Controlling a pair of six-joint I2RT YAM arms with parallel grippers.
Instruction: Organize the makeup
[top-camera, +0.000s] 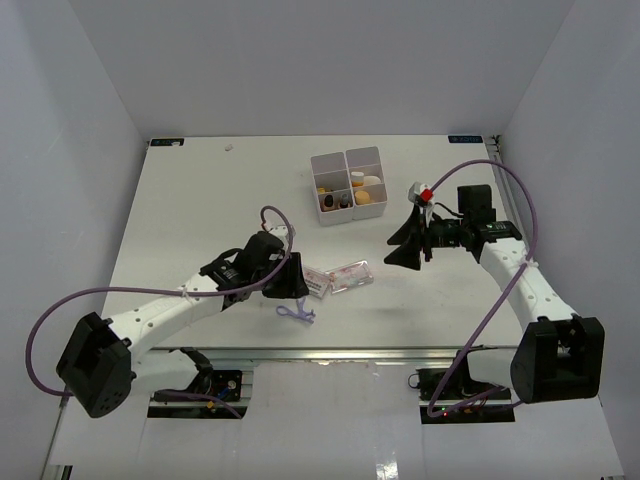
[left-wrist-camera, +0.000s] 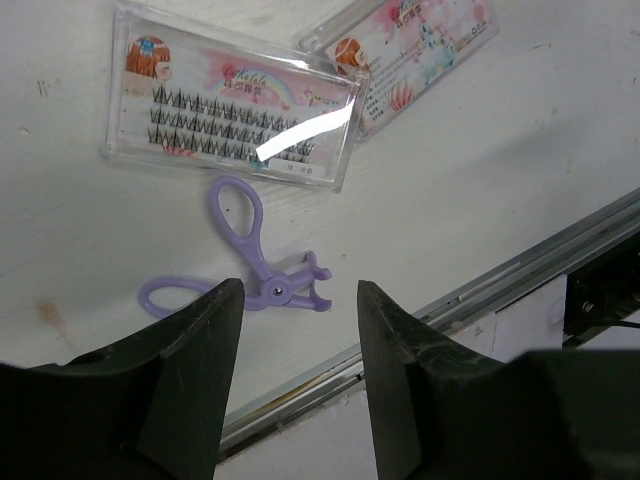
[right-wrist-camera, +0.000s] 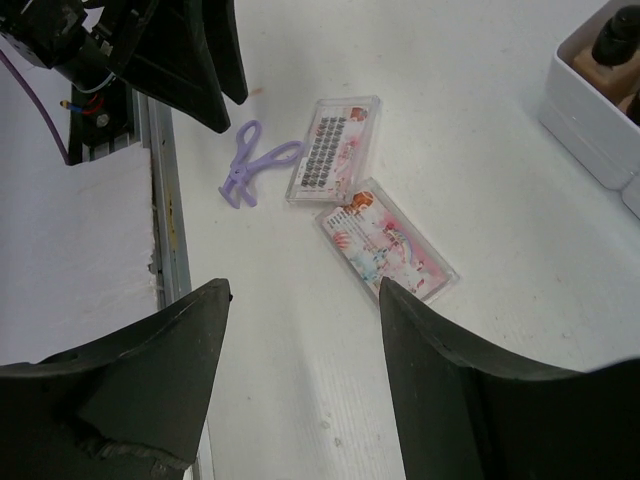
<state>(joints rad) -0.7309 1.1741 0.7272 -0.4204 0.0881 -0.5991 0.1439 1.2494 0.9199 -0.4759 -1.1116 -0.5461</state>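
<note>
Two packets: lash packet (left-wrist-camera: 232, 110) and printed packet (left-wrist-camera: 415, 50), flat on the desk (top-camera: 200, 200) near its front edge, touching at one corner.
Tool (left-wrist-camera: 255, 265): purple, flat on the desk just beside the lash packet, on the front-edge side.
Left fingers (left-wrist-camera: 225, 310): parted, holding nothing, low over the tool's hinge.
Right fingers (right-wrist-camera: 205, 310): parted, empty, raised over the desk near the box (top-camera: 347, 160).
Box: far side, well apart from the packets; orange sponges (top-camera: 364, 197) inside.

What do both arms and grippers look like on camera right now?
Left arm and right arm: white links, black joints and bases, a purple cable looping along each. Left gripper and right gripper: black, broad tapered fingers. Red part near the right wrist.
</note>
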